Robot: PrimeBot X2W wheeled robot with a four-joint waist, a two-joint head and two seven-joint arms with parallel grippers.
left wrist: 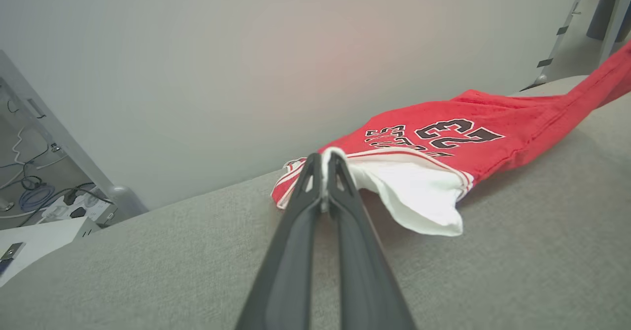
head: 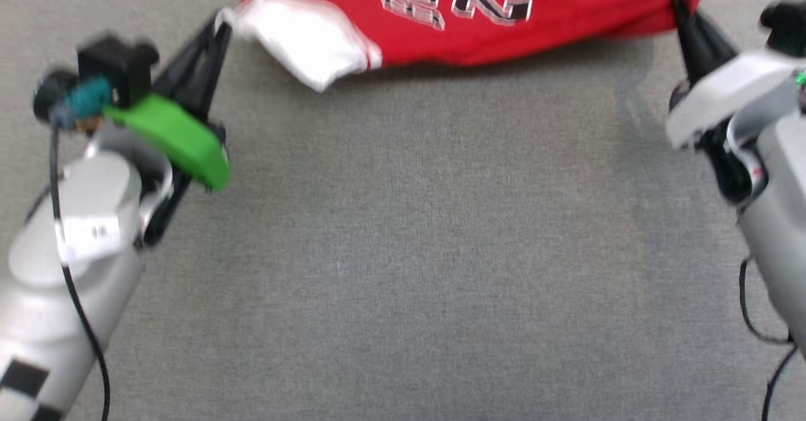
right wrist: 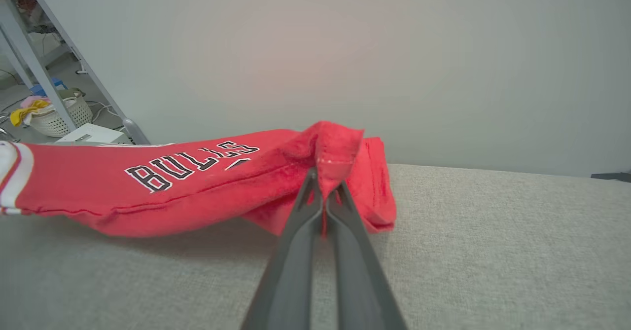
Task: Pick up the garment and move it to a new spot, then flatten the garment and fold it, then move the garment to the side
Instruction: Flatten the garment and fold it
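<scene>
My left tool (left wrist: 323, 161) was clamped shut on the white sleeve edge of the red shirt (head: 567, 24) and my right tool (right wrist: 324, 184) was shut on a red hemmed edge, with the shirt stretched between them low over the far part of the grey tabletop (head: 403, 251).

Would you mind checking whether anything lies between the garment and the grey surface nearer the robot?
Nothing visible does: the left gripper and right gripper each pinch an end of the garment, and no object shows on the grey surface before it.
</scene>
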